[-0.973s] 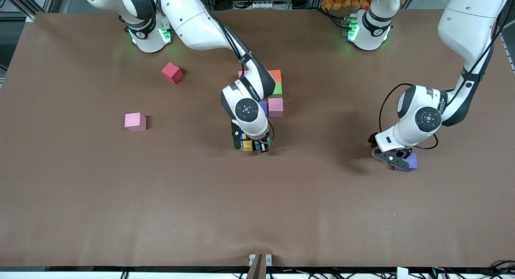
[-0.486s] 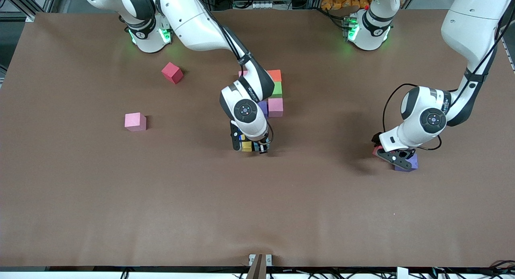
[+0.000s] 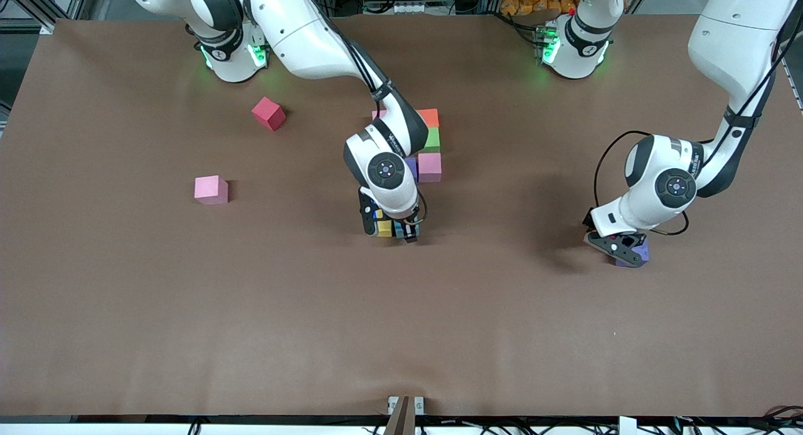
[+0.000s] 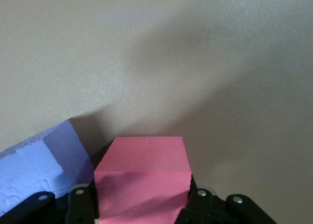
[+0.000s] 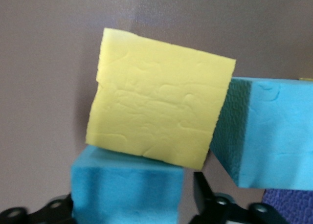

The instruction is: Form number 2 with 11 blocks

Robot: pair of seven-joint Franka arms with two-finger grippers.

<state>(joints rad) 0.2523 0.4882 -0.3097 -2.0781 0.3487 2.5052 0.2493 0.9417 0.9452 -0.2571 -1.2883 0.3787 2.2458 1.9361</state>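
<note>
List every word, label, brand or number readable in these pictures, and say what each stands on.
Forearm of the right arm: a line of small white lettering, too small to read.
Forearm of the left arm: small dark lettering, too small to read.
Blocks, such as the pink block and red block: plain, no text.
Table: no markings.
</note>
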